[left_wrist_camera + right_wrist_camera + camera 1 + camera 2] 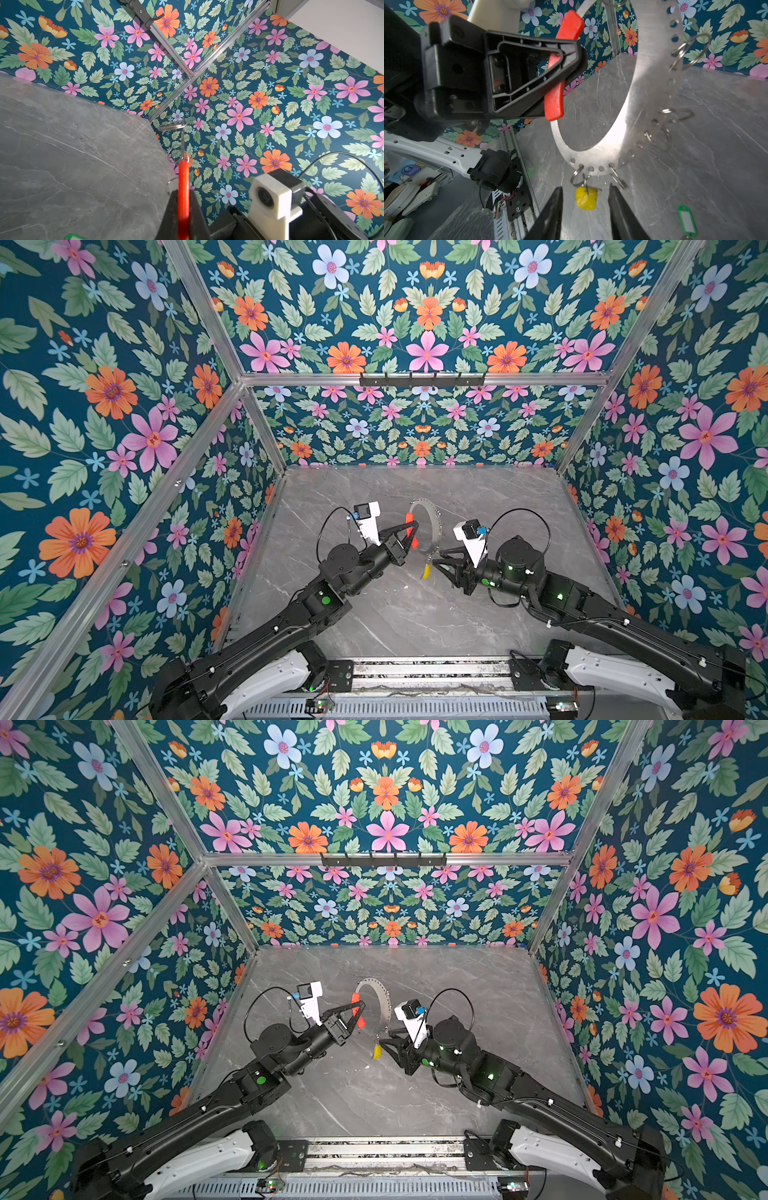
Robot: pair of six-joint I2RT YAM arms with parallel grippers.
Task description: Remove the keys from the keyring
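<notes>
The keyring (437, 526) (387, 1006) is a wide flat metal hoop with holes, held upright above the table. My left gripper (412, 526) (360, 1006) (183, 192) is shut on its red sleeve (184, 176) (554, 99). From the hoop's lowest part a yellow-tagged key (426, 571) (377, 1051) (586, 198) hangs on a small loop. My right gripper (432, 560) (382, 1041) (585, 186) is open with one finger on each side of the yellow tag, touching neither side. A green-tagged key (687, 221) (74, 236) lies loose on the table.
Several bare split loops (679, 115) hang along the hoop's rim. The grey marble table (415, 614) is boxed in by floral walls on three sides. A black hook rail (422, 379) sits high on the back frame.
</notes>
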